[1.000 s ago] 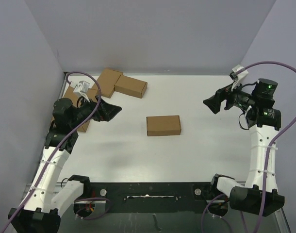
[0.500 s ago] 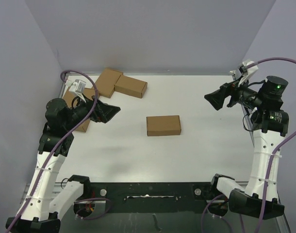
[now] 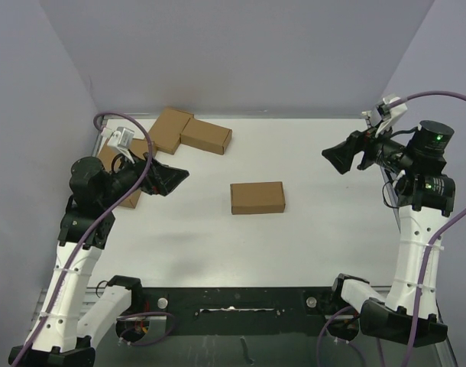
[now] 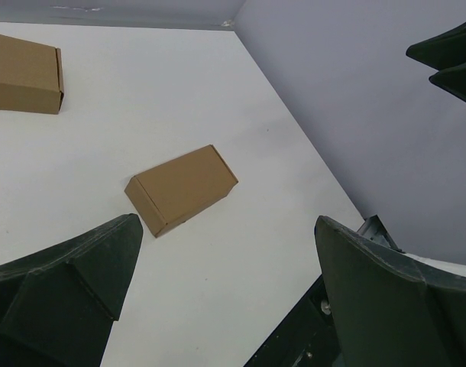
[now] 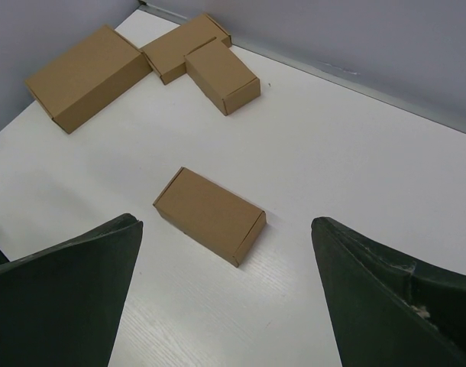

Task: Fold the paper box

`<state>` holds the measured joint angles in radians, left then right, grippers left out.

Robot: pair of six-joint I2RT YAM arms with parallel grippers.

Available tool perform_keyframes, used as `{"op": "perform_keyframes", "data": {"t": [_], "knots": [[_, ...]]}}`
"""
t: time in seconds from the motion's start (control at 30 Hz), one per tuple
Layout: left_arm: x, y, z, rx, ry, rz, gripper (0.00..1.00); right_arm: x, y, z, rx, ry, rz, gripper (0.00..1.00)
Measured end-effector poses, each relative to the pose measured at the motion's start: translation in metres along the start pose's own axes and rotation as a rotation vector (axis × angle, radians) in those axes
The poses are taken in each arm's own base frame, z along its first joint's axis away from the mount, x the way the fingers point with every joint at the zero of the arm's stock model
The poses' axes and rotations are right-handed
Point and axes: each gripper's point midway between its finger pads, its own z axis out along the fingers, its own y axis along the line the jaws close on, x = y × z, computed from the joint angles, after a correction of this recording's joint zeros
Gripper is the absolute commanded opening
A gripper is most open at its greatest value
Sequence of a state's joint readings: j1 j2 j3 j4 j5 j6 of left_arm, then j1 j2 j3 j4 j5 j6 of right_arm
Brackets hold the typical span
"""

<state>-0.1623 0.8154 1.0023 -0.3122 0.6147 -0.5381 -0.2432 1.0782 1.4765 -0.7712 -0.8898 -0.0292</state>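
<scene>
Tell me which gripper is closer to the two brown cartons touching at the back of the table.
Left. The left gripper hovers open just in front of the two cartons; the right gripper is far off to their right.

Carton pair [image 3: 172, 130], corners touching, just past L gripper [image 3: 172, 177] tips. Bigger flat carton [image 5: 88, 76] beneath it, prob partly hidden. White table [image 3: 309, 229], greyish walls [image 3: 241, 53].

Top view looks down from behind — both wrist views slant inward from opposite sides, sharing the paper box [image 3: 257, 197].
</scene>
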Motion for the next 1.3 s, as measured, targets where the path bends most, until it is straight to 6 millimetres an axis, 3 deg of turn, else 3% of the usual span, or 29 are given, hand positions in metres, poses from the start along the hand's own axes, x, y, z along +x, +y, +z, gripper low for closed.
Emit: {"op": "perform_keyframes", "data": {"t": [1.3], "knots": [[-0.006,-0.009,-0.007,0.013,-0.024,0.019,0.98,-0.003,0.003,-0.018,0.100,-0.015,-0.033,0.98]]}}
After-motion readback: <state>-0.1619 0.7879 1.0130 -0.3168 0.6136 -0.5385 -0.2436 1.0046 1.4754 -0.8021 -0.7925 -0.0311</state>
